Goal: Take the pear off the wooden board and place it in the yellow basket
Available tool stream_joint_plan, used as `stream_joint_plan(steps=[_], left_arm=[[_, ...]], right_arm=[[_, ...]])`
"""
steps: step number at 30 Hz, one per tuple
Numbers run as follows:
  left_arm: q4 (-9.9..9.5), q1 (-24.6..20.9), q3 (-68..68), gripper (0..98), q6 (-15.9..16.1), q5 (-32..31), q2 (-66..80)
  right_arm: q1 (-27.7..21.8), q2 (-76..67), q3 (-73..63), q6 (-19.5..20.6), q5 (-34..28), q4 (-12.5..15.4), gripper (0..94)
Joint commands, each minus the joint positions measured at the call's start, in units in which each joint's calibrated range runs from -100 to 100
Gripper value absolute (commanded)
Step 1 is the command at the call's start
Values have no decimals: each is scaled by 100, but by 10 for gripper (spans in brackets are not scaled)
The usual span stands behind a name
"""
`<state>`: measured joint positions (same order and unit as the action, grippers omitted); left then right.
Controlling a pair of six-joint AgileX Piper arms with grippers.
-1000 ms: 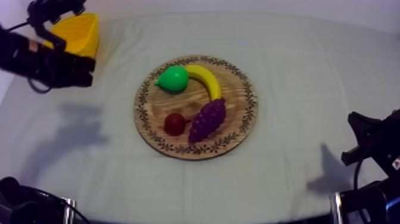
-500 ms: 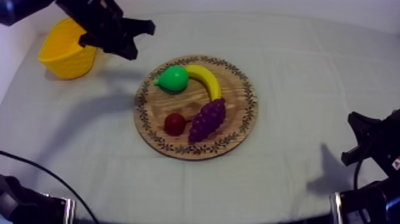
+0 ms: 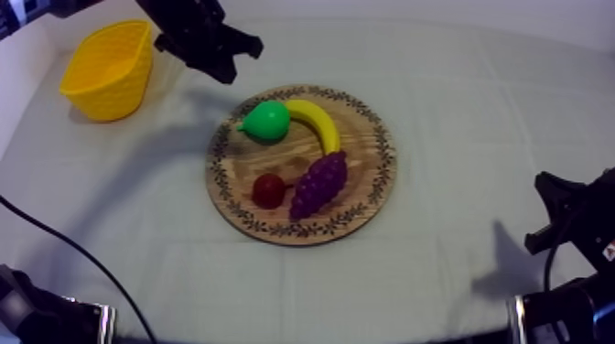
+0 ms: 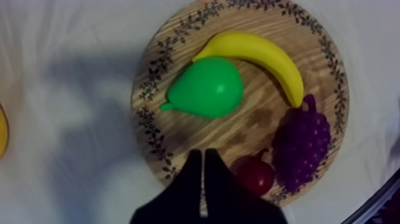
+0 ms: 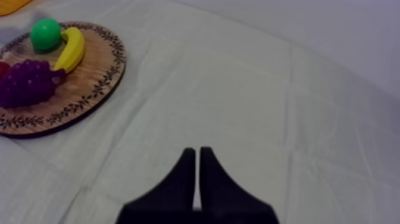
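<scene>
Top view has the round wooden board with a patterned rim at the middle of the cloth-covered table, with the green pear on its far left part, touching the end of the yellow banana. The purple bunch of grapes and the small red fruit lie on the near half, just beside each other. The yellow basket stands near the far left corner, well apart from the board, and it is empty. The left gripper hangs between basket and board, near the board's far rim; its arm is cut off by the frame.

Left wrist view shows that pincer's fingers pressed together into a narrow wedge, holding nothing, and they cover part of the board's rim beside the small red fruit. A yellow sliver of the basket is cut off at the edge.

Right wrist view shows the right gripper likewise closed to a narrow wedge, empty, over bare cloth well away from the board. The small red fruit is cut off there.
</scene>
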<state>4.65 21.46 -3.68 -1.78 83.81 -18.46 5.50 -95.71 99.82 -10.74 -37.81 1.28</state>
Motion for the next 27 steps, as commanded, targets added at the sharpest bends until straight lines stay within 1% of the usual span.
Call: stream_joint_plan(steps=[1, 3, 5, 8, 10, 13, 15, 16, 18, 21, 27], left_arm=[[40, 6, -65, 0, 1467, 179, -24], [122, 12, -130, 0, 2005, 310, -59], [202, 19, -184, 0, 2436, 379, -85], [283, 31, -313, 0, 2864, 492, -129], [306, 37, -441, 0, 3009, 638, -162], [334, 32, -597, 10, 3052, 834, -198], [354, 24, -630, 66, 3044, 897, -205], [355, 19, -628, 109, 3023, 910, -204], [336, 11, -608, 232, 2954, 925, -202], [256, 27, -601, 396, 2815, 983, -201], [58, 115, -581, 662, 2653, 1074, -200]], right_arm=[[1, -4, -5, 2, -2, 1, 4], [1, -4, -5, 2, -2, 1, 4], [1, -4, -5, 2, -2, 1, 4], [1, -4, -5, 2, -2, 1, 4], [1, -4, -5, 2, -2, 1, 4], [1, -4, -5, 2, -2, 1, 4], [1, -4, -5, 2, -2, 1, 4], [1, -4, -5, 2, -2, 1, 4], [1, -4, -5, 2, -2, 1, 4], [1, -4, -5, 2, -2, 1, 4], [1, -4, -5, 2, -2, 1, 4]])
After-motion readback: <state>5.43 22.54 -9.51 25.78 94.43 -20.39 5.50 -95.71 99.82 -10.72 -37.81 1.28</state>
